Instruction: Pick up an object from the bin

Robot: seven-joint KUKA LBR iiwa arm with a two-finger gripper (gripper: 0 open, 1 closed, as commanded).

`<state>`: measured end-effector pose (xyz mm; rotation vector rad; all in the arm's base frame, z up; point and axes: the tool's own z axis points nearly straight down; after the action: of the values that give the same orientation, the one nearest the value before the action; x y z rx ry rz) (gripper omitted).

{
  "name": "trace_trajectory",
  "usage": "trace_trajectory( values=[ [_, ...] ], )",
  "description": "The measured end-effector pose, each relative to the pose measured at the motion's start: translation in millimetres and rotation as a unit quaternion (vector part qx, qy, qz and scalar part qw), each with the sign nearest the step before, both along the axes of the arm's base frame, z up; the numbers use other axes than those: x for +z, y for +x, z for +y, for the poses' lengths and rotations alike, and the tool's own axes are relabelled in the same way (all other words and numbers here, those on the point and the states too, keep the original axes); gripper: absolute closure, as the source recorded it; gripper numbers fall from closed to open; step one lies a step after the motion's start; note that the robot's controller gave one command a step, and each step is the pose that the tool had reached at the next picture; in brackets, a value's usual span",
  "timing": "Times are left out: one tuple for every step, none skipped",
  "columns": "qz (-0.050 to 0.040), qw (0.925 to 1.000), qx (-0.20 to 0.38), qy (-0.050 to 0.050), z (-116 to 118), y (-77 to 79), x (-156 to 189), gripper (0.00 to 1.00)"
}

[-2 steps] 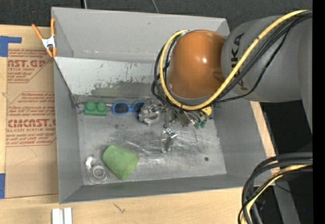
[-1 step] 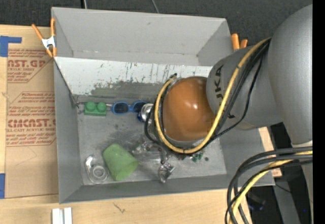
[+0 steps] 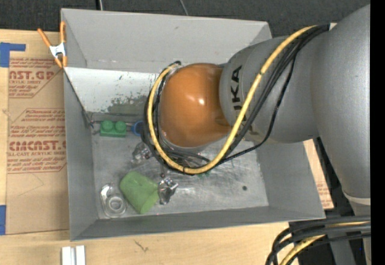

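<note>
Gripper (image 3: 154,170): low in the bin (image 3: 77,155), spread open, nothing between its fingers.
Nearest thing: light green block (image 3: 138,193), just beside 1 finger, near the bin's lower-left corner.
Progress: likely pre-grasp; closing and lifting remain.

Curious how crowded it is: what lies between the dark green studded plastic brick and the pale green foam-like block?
Camera view: a small clear part on the grey metal bin floor between the dark green studded brick and pale green block.
</note>
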<state>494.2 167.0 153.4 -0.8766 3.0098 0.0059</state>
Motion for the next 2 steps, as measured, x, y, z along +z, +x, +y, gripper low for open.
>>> trace_trajectory(
  values=[
    [0.0122,0.9935,0.113,-0.007,34.9,5.6,-61.3,0.00],
    [0.0069,0.9947,0.103,-0.006,37.2,0.4,-65.3,0.00]
  ],
)
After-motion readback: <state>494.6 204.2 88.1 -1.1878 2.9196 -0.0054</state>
